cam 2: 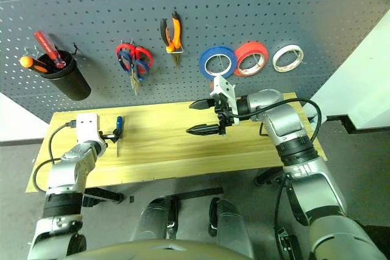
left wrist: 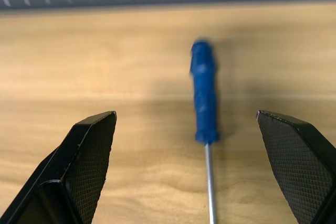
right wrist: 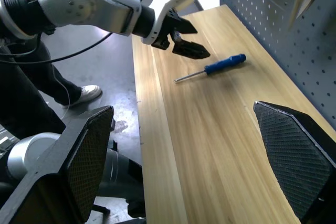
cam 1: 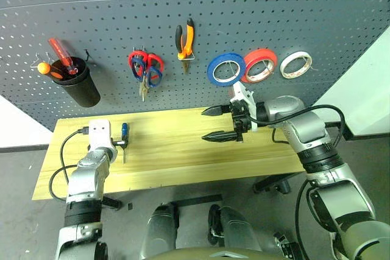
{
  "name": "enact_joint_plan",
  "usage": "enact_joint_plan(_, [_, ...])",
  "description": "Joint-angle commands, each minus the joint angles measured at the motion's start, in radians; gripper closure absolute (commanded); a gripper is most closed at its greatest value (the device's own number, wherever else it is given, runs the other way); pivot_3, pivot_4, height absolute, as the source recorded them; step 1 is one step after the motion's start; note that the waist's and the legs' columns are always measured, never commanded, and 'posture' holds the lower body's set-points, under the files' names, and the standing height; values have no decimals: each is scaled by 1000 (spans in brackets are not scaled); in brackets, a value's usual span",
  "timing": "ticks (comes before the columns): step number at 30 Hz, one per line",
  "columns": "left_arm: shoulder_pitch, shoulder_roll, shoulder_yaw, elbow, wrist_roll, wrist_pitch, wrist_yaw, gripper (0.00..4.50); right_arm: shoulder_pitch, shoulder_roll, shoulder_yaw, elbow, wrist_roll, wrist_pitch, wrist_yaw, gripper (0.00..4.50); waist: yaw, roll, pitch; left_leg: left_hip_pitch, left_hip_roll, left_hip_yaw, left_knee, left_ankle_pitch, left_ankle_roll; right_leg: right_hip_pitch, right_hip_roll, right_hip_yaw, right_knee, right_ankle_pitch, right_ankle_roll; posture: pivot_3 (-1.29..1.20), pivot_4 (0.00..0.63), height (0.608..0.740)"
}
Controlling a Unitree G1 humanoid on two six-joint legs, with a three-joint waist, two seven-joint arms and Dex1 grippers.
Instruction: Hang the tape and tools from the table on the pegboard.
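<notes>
Pale wood-grain table (cam 1: pixel 183 150), smooth and matt; screwdriver (left wrist: pixel 205 98) with blue plastic handle and bare metal shaft; matt grey pegboard (cam 1: pixel 274 16); finger pads (left wrist: pixel 92 145) (black, cross-hatched).

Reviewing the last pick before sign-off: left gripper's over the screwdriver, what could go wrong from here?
1. The screwdriver lies flat on the table; the open left gripper may scrape the wood or roll it away.
2. Closing on the thin shaft rather than the handle could let it slip.
3. The open right gripper hovers mid-table and could obstruct the carry to the pegboard.

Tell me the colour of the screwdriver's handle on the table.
Blue; the screwdriver shows best in the left wrist view.
</notes>
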Motion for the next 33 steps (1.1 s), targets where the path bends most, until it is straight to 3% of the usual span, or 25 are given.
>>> enact_joint_plan(1, [-81, 33, 9, 112, 16, -11, 11, 15, -20, -2, -5, -34, 4, 29, -8, 0, 0, 0, 9, 0, 0, 0, 0, 0, 0, 0, 0, 0, 0, 0, 0, 219, 278, 740])
enact_joint_plan(12, [-311, 122, 10, 553, 9, -90, -57, 15, -20, -6, -5, -39, -5, 60, -19, 0, -4, -3, 36, -2, 0, 1, -1, 0, 0, -3, -1, 0, 0, 0, 0, 203, 297, 740])
enact_joint_plan(20, [-347, 99, 43, 635, -39, -28, -50, 15, -7, -19, -8, -58, -8, 73, -35, 0, -3, -3, 41, -8, 0, 1, -1, 0, 0, -8, -2, 0, 0, 0, 1, 183, 304, 740])
enact_joint_plan(23, [-353, 98, 45, 655, -43, -8, -47, 560, -3, -25, -9, -63, -8, 75, -39, 0, -4, -3, 41, -8, 0, 1, -1, 0, 0, -8, -3, 0, 0, 0, 1, 179, 303, 740])
enact_joint_plan(33, [-367, 98, 116, 659, -90, 58, -9, 3719, 4, -26, -8, -62, -15, 61, -50, 0, -5, -2, 42, -8, 0, 1, -2, 0, 0, -8, -3, -1, 0, 0, 1, 168, 293, 740])
